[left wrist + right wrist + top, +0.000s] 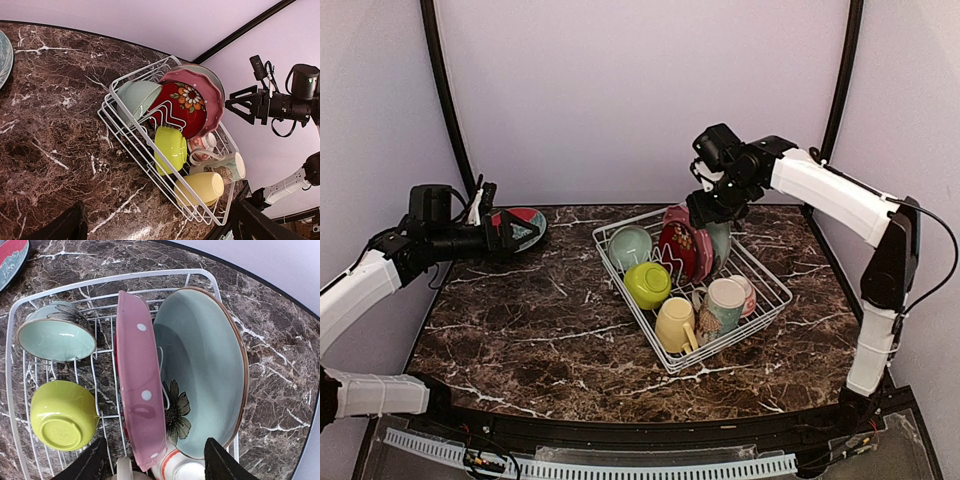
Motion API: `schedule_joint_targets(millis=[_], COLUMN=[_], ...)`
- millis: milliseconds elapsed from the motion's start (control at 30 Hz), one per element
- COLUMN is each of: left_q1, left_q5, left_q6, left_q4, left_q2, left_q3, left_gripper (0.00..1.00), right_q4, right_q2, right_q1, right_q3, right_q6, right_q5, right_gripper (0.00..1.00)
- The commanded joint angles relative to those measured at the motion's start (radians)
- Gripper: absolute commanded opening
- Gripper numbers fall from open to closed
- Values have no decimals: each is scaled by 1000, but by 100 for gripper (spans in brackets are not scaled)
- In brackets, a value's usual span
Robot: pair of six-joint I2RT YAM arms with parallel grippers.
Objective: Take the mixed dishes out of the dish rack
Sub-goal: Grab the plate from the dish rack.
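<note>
Right gripper (155,450) is partly open above the dish rack (150,274); I see the pink dotted plate (137,380) upright below, between its fingers, the pale green plate (205,355) crowding alongside.

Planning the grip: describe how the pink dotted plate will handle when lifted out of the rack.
The pink plate shines like glazed ceramic: probably stiff, breakable and slippery at the rim. It stands on edge in the rack, close beside the pale green plate, so tilting it may knock that one. Pinched by its rim, it could swing.
</note>
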State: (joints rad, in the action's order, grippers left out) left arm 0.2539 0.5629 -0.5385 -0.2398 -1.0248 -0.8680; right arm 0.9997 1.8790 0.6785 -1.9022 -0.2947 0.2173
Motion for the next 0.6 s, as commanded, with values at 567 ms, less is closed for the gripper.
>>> schedule_joint_targets(millis=[567], left_q1=[8], left_q5=[-71], left_q6=[29], left_q4=[-134], left_q2=[76], left_q3=[-27], left_gripper=[99], right_q4=[80], right_q2=[249], right_q1=[70], right_q3=[-185], right_q6=[74], right_q5=[310], right_gripper=[39])
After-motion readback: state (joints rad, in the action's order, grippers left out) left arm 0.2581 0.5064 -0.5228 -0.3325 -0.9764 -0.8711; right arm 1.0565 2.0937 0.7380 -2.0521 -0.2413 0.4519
